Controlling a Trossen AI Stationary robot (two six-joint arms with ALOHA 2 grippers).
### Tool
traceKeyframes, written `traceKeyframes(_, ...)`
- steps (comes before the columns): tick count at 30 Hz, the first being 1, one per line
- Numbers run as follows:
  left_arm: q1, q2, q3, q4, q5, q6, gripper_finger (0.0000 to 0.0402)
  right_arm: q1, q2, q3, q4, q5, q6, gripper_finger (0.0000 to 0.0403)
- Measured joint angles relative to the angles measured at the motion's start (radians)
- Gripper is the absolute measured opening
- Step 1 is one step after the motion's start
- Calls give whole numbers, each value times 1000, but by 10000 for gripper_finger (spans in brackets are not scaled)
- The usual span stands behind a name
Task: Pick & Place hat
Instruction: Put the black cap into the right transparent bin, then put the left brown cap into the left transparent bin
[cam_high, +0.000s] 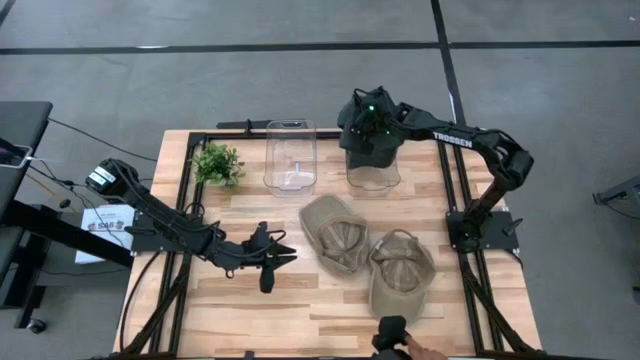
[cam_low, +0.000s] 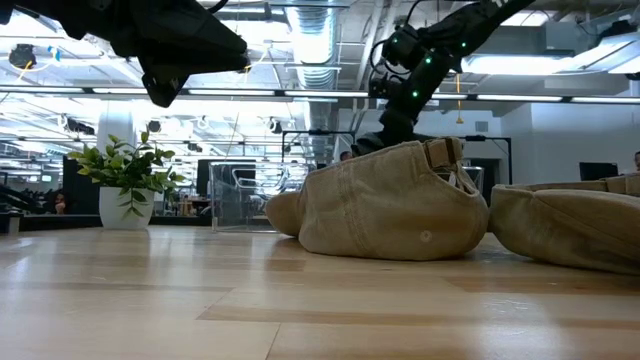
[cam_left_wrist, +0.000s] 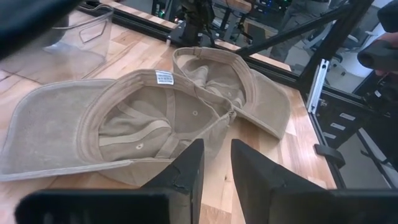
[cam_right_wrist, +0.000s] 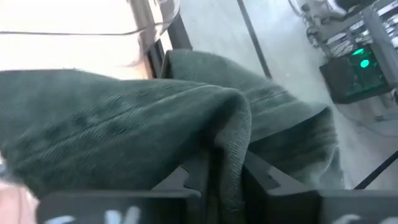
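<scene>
Two tan caps lie on the table with their open sides up. One (cam_high: 335, 235) (cam_left_wrist: 143, 118) is near the middle; the other (cam_high: 402, 275) (cam_left_wrist: 249, 87) is nearer the front right edge. My left gripper (cam_high: 283, 254) (cam_left_wrist: 216, 165) hovers open just left of the middle cap, pointing at it. My right gripper (cam_high: 370, 120) (cam_right_wrist: 224, 177) is raised at the far side, shut on a dark green hat (cam_high: 368, 140) (cam_right_wrist: 155, 118) over a clear bin (cam_high: 373, 176). My right gripper pinches a bunched fold of the dark green hat's fabric (cam_right_wrist: 233, 134) between its two fingers. The hat is lifted clear and hangs below the gripper, above the clear bin. Which part of the hat the fold belongs to cannot be told.
A second clear bin (cam_high: 290, 155) stands left of the first. A small potted plant (cam_high: 218, 163) (cam_low: 128, 180) is at the far left. A black frame rail (cam_high: 450, 190) runs along the table's right side. A person's hand (cam_high: 415, 348) holding a dark object shows at the near edge.
</scene>
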Motion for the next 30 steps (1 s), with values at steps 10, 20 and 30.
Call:
traceKeyframes(10, 5, 0, 0, 0, 0, 0, 77, -8, 6, 0, 10, 125, -23, 146)
traceKeyframes(20, 5, 0, 0, -4, 0, 0, 77, 0, 4, 0, 18, 227, -50, 174)
traceKeyframes(30, 5, 0, 0, -38, 0, 0, 77, 26, -26, -1, -47, 232, -83, 149)
